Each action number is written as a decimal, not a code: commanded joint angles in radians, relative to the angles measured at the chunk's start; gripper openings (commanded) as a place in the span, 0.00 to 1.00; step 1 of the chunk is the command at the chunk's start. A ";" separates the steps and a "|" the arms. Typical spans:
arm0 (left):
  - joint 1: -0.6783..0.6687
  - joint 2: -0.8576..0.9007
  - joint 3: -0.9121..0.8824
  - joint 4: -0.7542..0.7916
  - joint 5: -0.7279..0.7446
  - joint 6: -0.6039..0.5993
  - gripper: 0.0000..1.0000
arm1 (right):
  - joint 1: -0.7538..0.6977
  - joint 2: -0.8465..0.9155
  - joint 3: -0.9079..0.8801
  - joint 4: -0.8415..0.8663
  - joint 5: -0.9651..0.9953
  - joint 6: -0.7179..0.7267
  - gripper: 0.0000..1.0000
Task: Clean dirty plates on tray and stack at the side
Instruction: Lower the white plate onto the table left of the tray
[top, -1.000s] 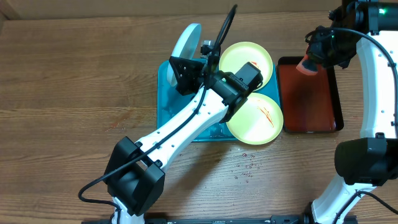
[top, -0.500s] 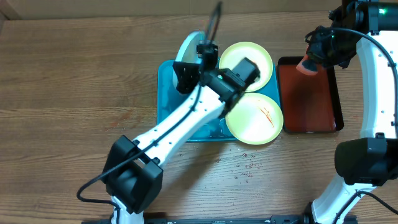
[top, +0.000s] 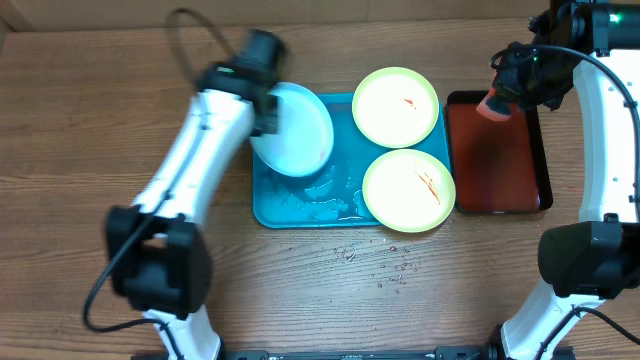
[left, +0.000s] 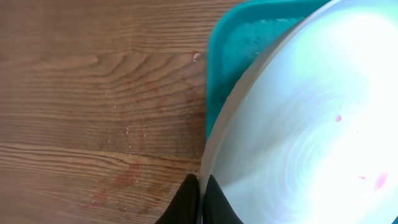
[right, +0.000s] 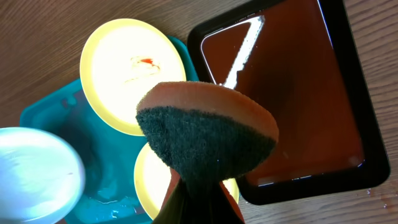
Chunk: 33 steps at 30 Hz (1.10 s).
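The white plate (top: 297, 132) with a pale blue rim hangs over the left end of the turquoise tray (top: 308, 210), tilted. My left gripper (top: 264, 100) is shut on its left rim. In the left wrist view the black fingers (left: 189, 198) pinch the white plate's (left: 311, 124) edge beside the tray's (left: 225, 59) corner. Two pale yellow plates, the far one (top: 396, 105) and the near one (top: 408, 190), lie on the tray's right half with red smears. My right gripper (top: 503, 95) is shut on an orange and dark green sponge (right: 205, 130), held above the table.
A dark red tray (top: 497, 150) with a black rim, holding liquid, sits right of the turquoise tray. Foam and water lie on the turquoise tray's floor (top: 325, 195). Red drops (top: 390, 270) dot the wooden table in front of it.
My left arm has swung from over the tray's middle to the left, carrying the white plate from standing on edge at the back to tilted over the tray's left end. The right arm has not moved.
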 joint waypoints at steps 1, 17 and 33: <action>0.156 -0.101 -0.001 0.000 0.315 0.076 0.05 | -0.003 -0.016 0.007 0.005 0.004 -0.008 0.04; 0.576 -0.097 -0.378 0.248 0.423 0.105 0.04 | -0.003 -0.016 0.007 0.006 0.004 -0.008 0.04; 0.576 -0.097 -0.597 0.574 0.268 -0.048 0.04 | -0.003 -0.016 0.007 0.003 0.003 -0.008 0.04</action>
